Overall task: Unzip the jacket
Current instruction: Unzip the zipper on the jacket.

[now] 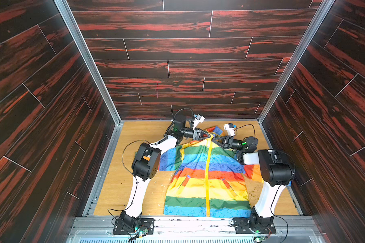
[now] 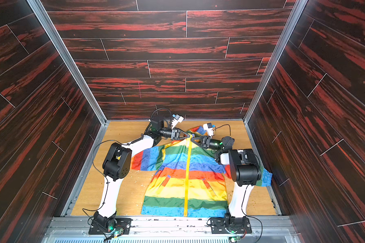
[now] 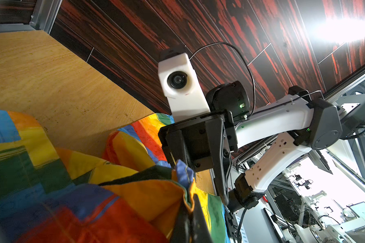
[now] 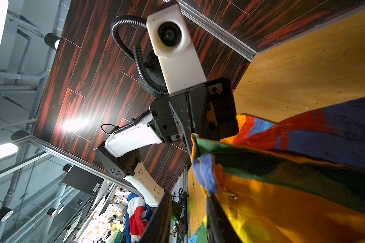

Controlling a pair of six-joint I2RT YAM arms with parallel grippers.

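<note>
In both top views you have one jacket (image 1: pixel 194 166) (image 2: pixel 173 168). It is front-up, with its neck held up above the wooden table (image 1: pixel 135 145), hem toward the arm bases and hood (image 1: pixel 217 130) at the far end. Its single yellow zipper (image 1: pixel 207 181) is closed down the whole front. Two arms work over it, the left arm (image 1: pixel 137 195) and the right arm (image 1: pixel 268 199), elbows raised and wrists turned inward. The left gripper (image 1: pixel 209 135) and right gripper (image 1: pixel 213 139) meet tip to tip at the neck. The right elbow covers part of one sleeve (image 2: pixel 266 178).

In the left wrist view, your left gripper (image 3: pixel 191 210) is clamped on the neck edge of the jacket. The right gripper (image 3: pixel 204 178) faces it with jaws apart, and a blue tab (image 3: pixel 183 173) sticks up near them.

In the right wrist view, the right gripper (image 4: pixel 189 202) stands with its jaws parted. The blue tab (image 4: pixel 204 172) touches one finger, and there is a clear gap to the other. Just beyond, the left gripper (image 4: pixel 191 136) pinches the jacket's green edge.
</note>
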